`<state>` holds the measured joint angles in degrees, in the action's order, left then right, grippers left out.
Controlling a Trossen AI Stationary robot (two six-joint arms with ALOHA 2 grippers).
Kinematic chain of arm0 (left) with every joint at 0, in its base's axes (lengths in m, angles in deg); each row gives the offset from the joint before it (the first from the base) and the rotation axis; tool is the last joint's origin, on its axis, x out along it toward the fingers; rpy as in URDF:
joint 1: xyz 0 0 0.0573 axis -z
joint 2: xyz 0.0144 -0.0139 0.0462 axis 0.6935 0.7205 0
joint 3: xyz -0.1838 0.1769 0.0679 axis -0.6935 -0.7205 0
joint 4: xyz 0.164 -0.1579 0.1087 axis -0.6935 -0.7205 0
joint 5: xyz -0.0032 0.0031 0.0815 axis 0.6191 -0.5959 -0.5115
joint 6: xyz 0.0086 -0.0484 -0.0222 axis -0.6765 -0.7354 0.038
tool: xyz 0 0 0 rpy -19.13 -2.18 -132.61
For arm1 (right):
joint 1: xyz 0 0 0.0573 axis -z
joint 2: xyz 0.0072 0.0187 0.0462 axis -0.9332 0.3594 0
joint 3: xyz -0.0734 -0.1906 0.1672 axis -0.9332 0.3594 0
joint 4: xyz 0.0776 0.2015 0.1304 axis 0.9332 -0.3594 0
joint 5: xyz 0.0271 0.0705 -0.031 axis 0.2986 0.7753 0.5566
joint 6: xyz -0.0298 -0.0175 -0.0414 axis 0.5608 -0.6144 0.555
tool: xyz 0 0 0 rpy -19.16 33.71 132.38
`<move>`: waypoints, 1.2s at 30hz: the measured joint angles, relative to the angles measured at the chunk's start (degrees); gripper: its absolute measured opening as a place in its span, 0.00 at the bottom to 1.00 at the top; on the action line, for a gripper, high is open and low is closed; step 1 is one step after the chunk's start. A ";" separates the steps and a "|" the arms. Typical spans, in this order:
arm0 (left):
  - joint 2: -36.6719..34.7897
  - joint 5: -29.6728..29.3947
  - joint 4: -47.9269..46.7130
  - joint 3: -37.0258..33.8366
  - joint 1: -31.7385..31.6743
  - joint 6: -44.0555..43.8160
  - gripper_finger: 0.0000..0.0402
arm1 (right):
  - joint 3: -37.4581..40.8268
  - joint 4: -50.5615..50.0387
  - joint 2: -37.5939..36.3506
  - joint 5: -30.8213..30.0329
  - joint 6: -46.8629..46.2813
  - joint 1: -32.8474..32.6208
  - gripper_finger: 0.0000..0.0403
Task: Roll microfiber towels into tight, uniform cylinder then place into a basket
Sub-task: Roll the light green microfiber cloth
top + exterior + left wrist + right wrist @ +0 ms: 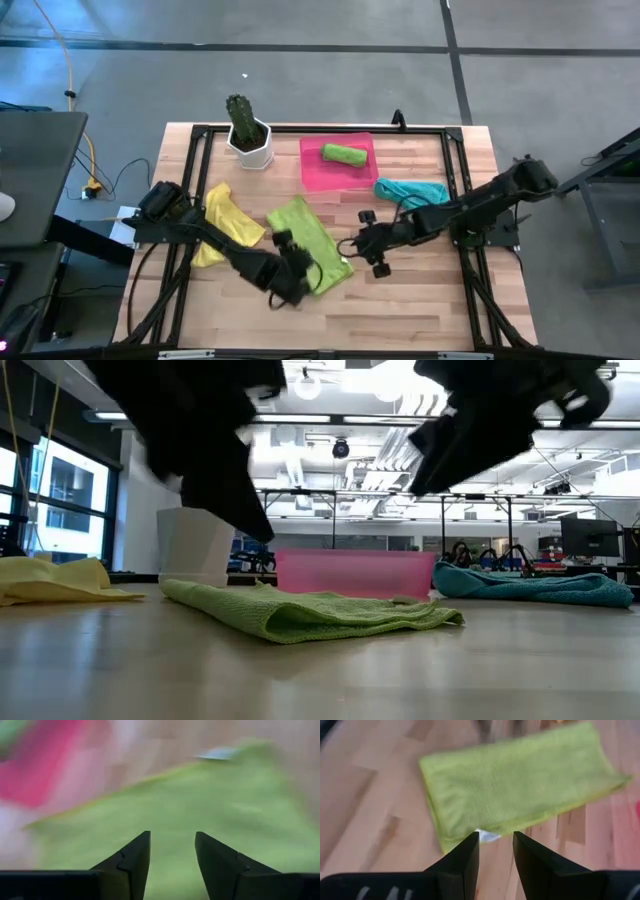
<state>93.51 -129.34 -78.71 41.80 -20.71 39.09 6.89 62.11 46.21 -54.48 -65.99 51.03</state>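
Tabletop (420,300): pale wood planks in a dark frame. Basket (318,172): pink, at the far edge near the middle, holding one rolled green towel (343,154). Flat green towel (305,238): folded into a long strip, lying slantwise at the centre of the tabletop, its near end under the left gripper; in the low view it stretches in front of the basket (355,572) and hides the basket's foot. Yellow towel (228,222): loosely spread on the left side, partly covered by the left arm that crosses it. Teal towel (412,190): crumpled, right of the basket, just beside the right arm. Cactus pot (250,146): white, with a green cactus, left of the basket at the far edge. Left gripper (298,278): low over the near end of the flat green towel (200,810), fingers (132,860) apart with only cloth seen between them, nothing held. Right gripper (368,252): just off the towel's right edge, over bare wood, fingers (462,862) parted a little and empty, pointing at the flat green towel (520,785), with a small white tag at the cloth's edge just ahead of them. Both arms cross the top of the low view as dark shapes and block part of the room behind.
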 joint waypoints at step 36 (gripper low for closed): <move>1.59 23.32 24.42 -9.77 -22.40 29.03 0.29 | 0.02 20.97 16.96 -8.13 -15.67 -11.00 0.28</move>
<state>95.10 -106.02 -54.29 32.03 -43.11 68.12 6.91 83.08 63.18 -62.60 -81.66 40.02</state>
